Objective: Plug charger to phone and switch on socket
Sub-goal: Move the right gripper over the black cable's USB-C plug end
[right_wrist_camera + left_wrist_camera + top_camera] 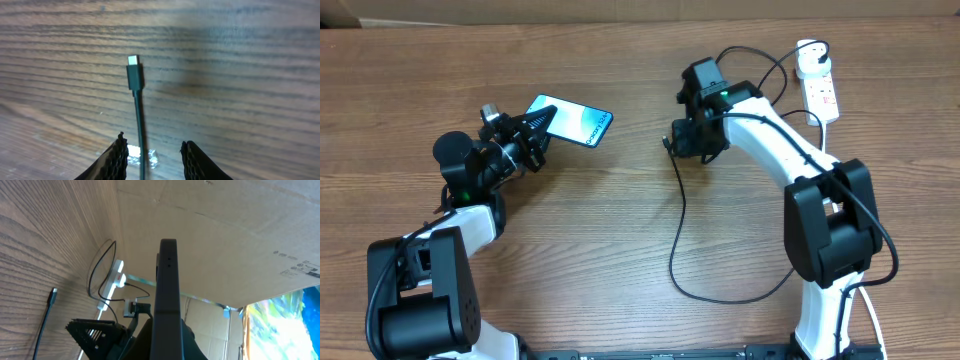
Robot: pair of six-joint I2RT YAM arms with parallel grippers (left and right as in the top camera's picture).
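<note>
Your left gripper (534, 128) is clamped on one short end of the phone (574, 121), whose lit screen faces up in the overhead view. From the left wrist you see only the phone's black edge, head-on. Most of the gripper is hidden behind it, and you cannot make out any port there. You also cannot tell from above whether the phone touches the tabletop (600, 230).

Your right gripper (155, 152) stands well apart from the phone with its jaws spread, much wider than the cable. The charger (677, 220) runs up between the fingers, nearer the left one, and neither finger pinches it. Only the fingertips show, because the bottom edge of the right wrist view cuts off the rest. The connector tip (133, 61) points away from the gripper, over bare wood.

The cable loops back under the right arm, which hides part of it, toward the socket (825, 95) at the far right. A white adapter (809, 50) sits at the socket's far end. The switches are too small to read.
</note>
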